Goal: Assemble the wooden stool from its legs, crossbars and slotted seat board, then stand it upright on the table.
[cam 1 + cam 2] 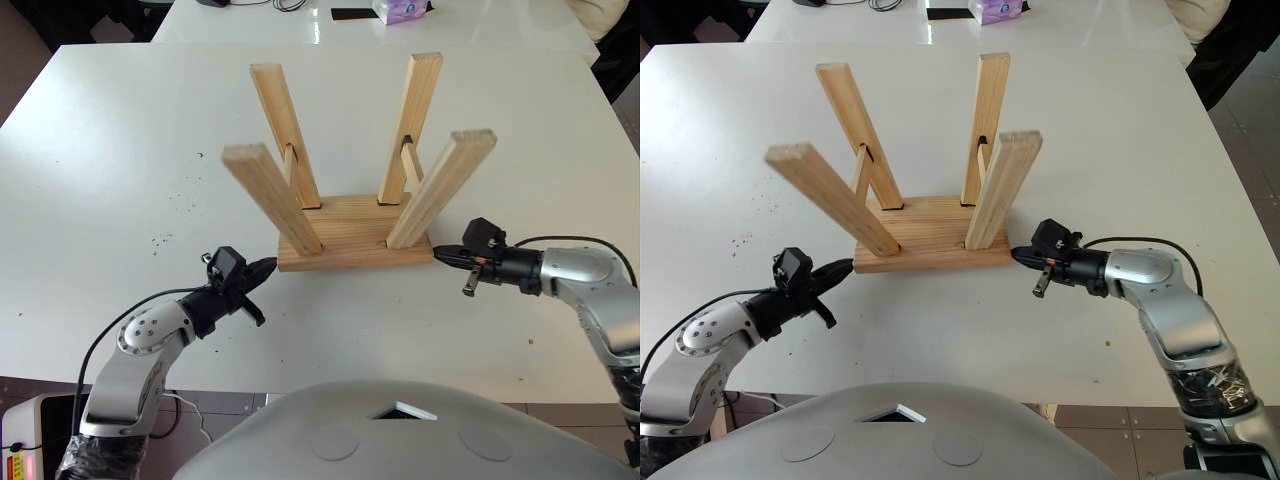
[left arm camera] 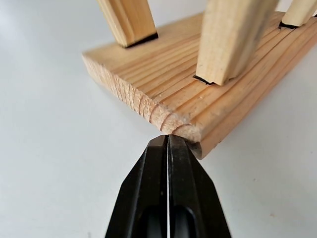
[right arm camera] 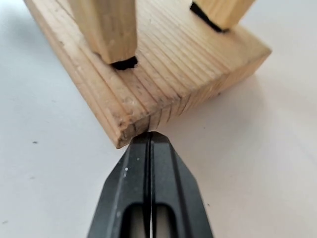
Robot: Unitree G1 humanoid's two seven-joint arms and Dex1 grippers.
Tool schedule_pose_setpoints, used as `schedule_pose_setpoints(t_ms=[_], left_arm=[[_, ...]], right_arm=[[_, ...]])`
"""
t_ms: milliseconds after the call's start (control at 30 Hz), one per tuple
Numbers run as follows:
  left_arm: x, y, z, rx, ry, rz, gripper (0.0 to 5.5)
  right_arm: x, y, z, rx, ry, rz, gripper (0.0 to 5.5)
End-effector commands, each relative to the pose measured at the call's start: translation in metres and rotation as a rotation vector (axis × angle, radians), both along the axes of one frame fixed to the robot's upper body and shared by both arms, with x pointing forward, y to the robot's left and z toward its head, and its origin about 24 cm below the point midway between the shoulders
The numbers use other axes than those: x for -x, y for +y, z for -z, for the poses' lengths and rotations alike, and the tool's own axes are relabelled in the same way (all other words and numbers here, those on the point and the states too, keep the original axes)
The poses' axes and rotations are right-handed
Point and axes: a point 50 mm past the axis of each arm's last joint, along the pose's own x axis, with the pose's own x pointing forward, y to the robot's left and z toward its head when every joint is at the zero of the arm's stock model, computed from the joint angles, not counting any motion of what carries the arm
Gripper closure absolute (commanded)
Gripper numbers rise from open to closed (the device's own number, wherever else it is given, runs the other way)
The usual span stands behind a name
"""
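Left wrist view: hand [image 2: 167,140] perhaps against board [image 2: 163,84] corner

You have a white tabletop [image 1: 120,150] under even light, with a few dark specks [image 1: 160,238] toward its left side. Beyond the tabletop's far edge stands a second white table [image 1: 480,35] carrying a tissue box [image 1: 400,10] and a flat black object [image 1: 350,14]. Grey floor [image 1: 1252,140] shows past the tabletop's right edge.

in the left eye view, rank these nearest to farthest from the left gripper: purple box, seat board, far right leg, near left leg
1. seat board: its near left corner sits right at the left gripper tip.
2. near left leg: rises just behind that corner.
3. far right leg: across the board, on the far side.
4. purple box: on the back table.
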Motion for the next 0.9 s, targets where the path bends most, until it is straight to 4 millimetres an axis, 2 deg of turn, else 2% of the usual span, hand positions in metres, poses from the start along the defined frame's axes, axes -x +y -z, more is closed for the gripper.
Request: schedule_pose_setpoints(t_ms=[33,333,567,700,900], left_arm=[[0.007,-0.036,-0.033,0.191,-0.091,0.203,5.47],[0.02,-0.048,-0.046,0.226,-0.085,0.275,5.47],[0.015,-0.038,-0.068,0.253,-0.146,0.265,5.47],[0.014,-0.03,-0.069,0.225,-0.134,0.283,5.47],[0.01,-0.032,-0.075,0.242,-0.15,0.288,5.47]], right_arm=[[0.013,0.027,-0.03,-0.188,-0.027,-0.231,5.5],[0.022,0.028,-0.038,-0.198,-0.016,-0.275,5.5],[0.026,0.029,-0.051,-0.214,-0.051,-0.288,5.5],[0.026,0.033,-0.059,-0.235,-0.07,-0.311,5.5],[0.021,0.032,-0.063,-0.242,-0.09,-0.292,5.5]])
